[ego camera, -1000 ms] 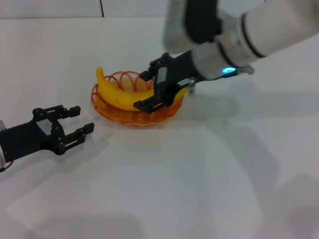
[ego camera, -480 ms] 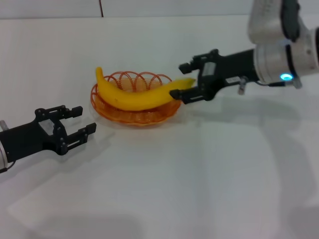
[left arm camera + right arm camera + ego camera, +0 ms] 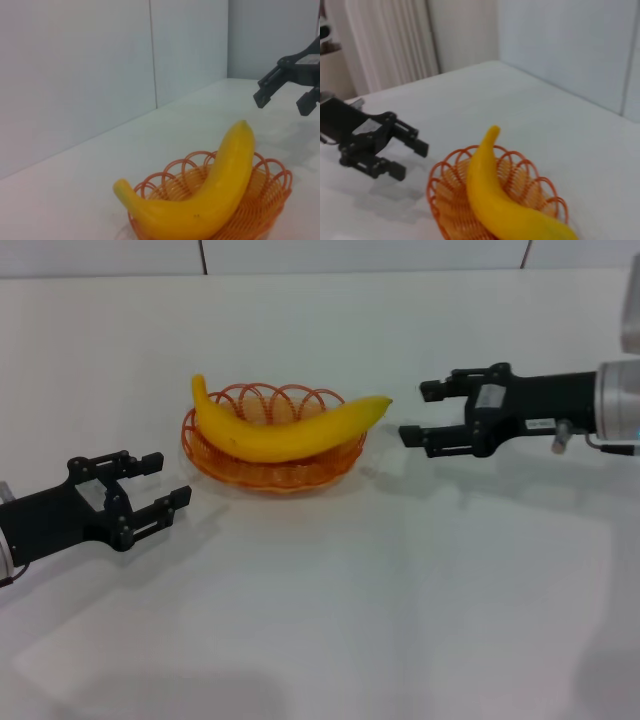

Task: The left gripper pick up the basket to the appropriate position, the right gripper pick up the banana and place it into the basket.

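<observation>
Banana: we see the banana (image 3: 285, 430) lying across the basket (image 3: 272, 471), its long body resting on the wire, one end sticking up past the rim at about 10 o'clock in the head view, the other end reaching out over the rim at about 3 o'clock.
Basket: we find the orange wire basket sitting on the white counter (image 3: 330, 600), toward 11 o'clock from the middle of the head view.
Right hand: we see the right hand (image 3: 415, 412) at 3 o'clock from the basket, near the banana's overhanging tip but apart from it, fingers spread wide and holding nothing, pointing at the basket.
Left hand: we see the left hand (image 3: 165, 480) low over the counter at about 8 o'clock from the basket, near its rim but not touching, fingers partly open and empty.
Wrist views: we see the banana (image 3: 210, 192) in the basket (image 3: 272, 187) from both sides.
</observation>
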